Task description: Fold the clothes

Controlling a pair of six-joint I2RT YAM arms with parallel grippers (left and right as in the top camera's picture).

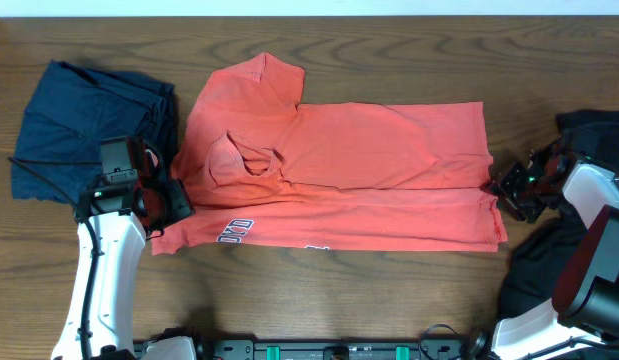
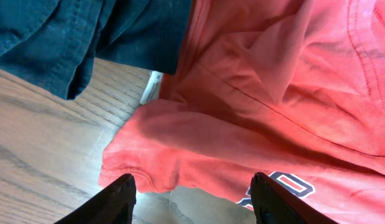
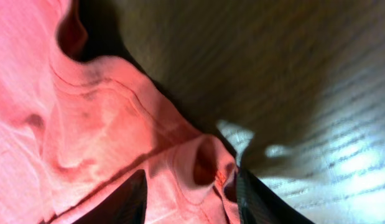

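Note:
The coral-red T-shirt (image 1: 369, 150) lies flat mid-table, folded lengthwise, with white lettering (image 1: 234, 232) showing along its front strip. At the shirt's left end my left gripper (image 1: 174, 200) is open. In the left wrist view its fingers (image 2: 124, 193) stand wide apart just short of the sleeve hem (image 2: 148, 174), with nothing between them. My right gripper (image 1: 497, 188) is at the shirt's right end. In the right wrist view it (image 3: 191, 180) is open, and a bunched fold of the red hem (image 3: 204, 162) lies loose between the jaws.
A navy garment (image 1: 79, 120) lies crumpled at the back left, touching the shirt's left edge. A black garment (image 1: 599, 130) lies at the far right, partly under the right arm. Bare wooden table (image 1: 319, 300) runs along the front.

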